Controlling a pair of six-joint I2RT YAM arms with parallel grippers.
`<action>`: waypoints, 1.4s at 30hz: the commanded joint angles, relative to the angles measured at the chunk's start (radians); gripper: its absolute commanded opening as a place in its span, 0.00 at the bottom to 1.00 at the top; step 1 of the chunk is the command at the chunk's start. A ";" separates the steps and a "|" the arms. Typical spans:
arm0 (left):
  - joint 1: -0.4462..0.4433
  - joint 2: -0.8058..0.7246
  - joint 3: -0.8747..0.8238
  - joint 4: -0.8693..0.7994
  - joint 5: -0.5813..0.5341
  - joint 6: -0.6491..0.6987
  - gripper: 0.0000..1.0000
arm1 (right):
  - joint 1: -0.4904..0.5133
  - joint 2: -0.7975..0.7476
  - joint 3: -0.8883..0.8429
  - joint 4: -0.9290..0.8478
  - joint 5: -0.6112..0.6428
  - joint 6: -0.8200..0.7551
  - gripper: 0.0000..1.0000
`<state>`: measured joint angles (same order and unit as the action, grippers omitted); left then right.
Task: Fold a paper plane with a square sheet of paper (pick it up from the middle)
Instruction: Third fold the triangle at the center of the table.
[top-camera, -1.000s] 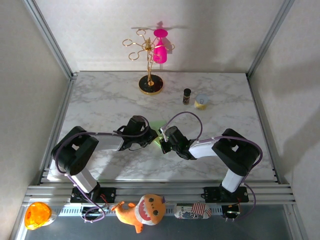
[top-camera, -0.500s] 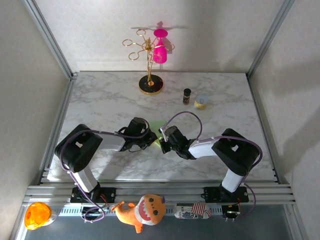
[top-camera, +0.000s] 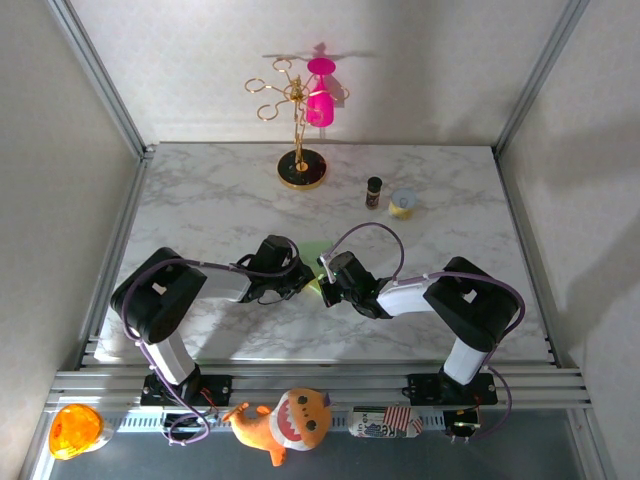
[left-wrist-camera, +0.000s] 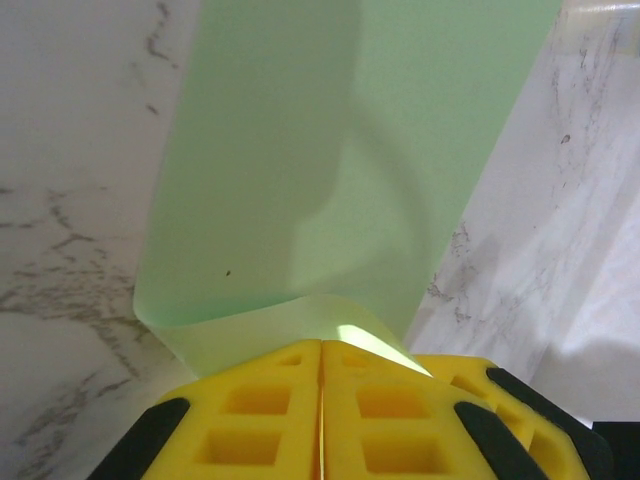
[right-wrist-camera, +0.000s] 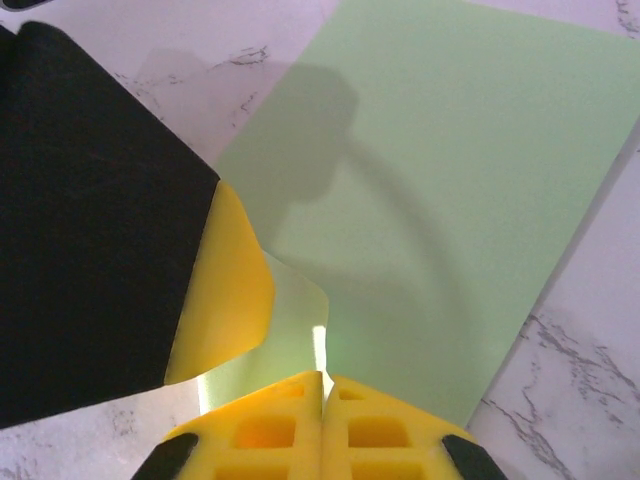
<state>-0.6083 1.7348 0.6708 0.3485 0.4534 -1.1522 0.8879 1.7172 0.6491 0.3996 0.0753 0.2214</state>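
The square sheet of paper (top-camera: 318, 250) lies in the middle of the marble table (top-camera: 200, 200), mostly flat, with only its near edge curled up off the surface. That edge runs into the left gripper (left-wrist-camera: 321, 345), whose yellow fingers (left-wrist-camera: 260, 410) are pressed together on it. Just beside it the right gripper (right-wrist-camera: 322, 378) pinches the same edge, its fingers likewise together. I see no crease anywhere on the sheet, so I'd judge the work barely begun: the paper is grasped, while all the folding is yet to be done
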 joint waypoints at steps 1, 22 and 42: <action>-0.010 0.020 -0.005 -0.002 -0.007 0.015 0.09 | -0.005 0.027 0.006 -0.045 -0.013 -0.001 0.06; -0.010 0.031 0.000 -0.087 -0.044 0.041 0.08 | -0.008 -0.083 0.038 -0.102 -0.019 0.043 0.25; -0.010 0.030 0.010 -0.095 -0.042 0.044 0.08 | -0.038 -0.206 0.061 -0.293 -0.334 0.202 0.14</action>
<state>-0.6102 1.7439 0.6769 0.3321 0.4477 -1.1259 0.8551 1.4948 0.6758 0.1333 -0.1463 0.3801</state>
